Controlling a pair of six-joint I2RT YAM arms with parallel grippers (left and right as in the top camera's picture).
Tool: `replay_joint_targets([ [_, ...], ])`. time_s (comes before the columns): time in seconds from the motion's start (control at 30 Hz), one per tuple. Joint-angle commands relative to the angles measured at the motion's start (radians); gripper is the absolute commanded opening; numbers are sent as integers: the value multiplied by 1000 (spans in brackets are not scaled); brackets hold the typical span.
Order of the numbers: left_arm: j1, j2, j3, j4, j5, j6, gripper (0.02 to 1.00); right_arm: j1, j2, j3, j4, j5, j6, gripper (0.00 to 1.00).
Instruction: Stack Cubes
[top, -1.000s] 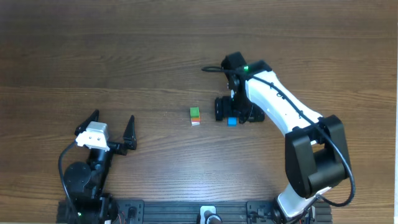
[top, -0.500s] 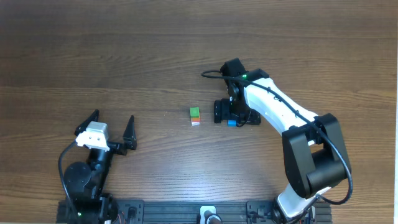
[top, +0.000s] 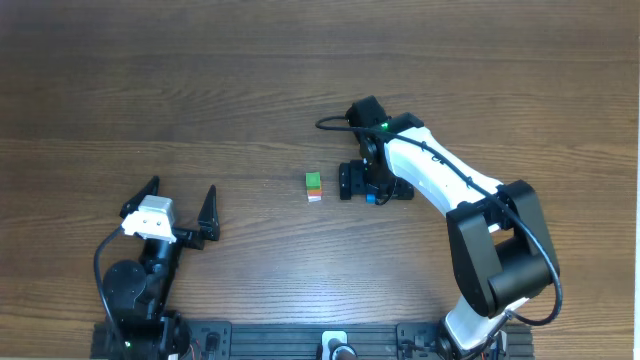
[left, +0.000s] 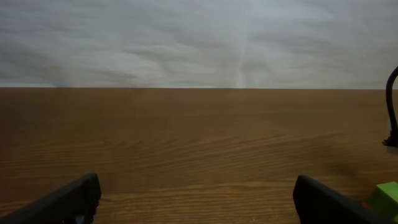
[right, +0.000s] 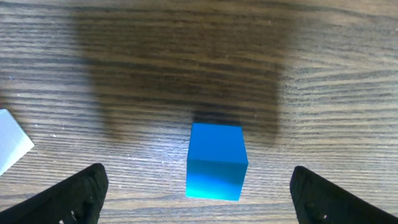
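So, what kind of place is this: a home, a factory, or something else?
Probably a robot test bench in a lab or workshop. Two arms stand on a black rail at the edge of a wooden table, with small coloured cubes and a plain white wall behind.

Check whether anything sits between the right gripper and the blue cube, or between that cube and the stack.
Nothing but the gripper's own finger does. The right gripper hangs open directly above the blue cube, one finger on either side of it. Only the gripper's left finger lies between the cube and the green-topped stack beside it.
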Motion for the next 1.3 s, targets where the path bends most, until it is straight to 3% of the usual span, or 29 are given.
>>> replay_joint_targets([
  [0.03,5,-5,-5,0,-1,14,1000,6,14,-7,4,32,10,919],
  [0.5,5,-5,-5,0,-1,14,1000,8,41,-7,14,32,10,897],
  [0.93,5,-5,-5,0,-1,14,1000,9,41,-7,19,32,10,592],
  [1.3,5,-5,-5,0,-1,14,1000,10,41,-7,21,32,18,481],
])
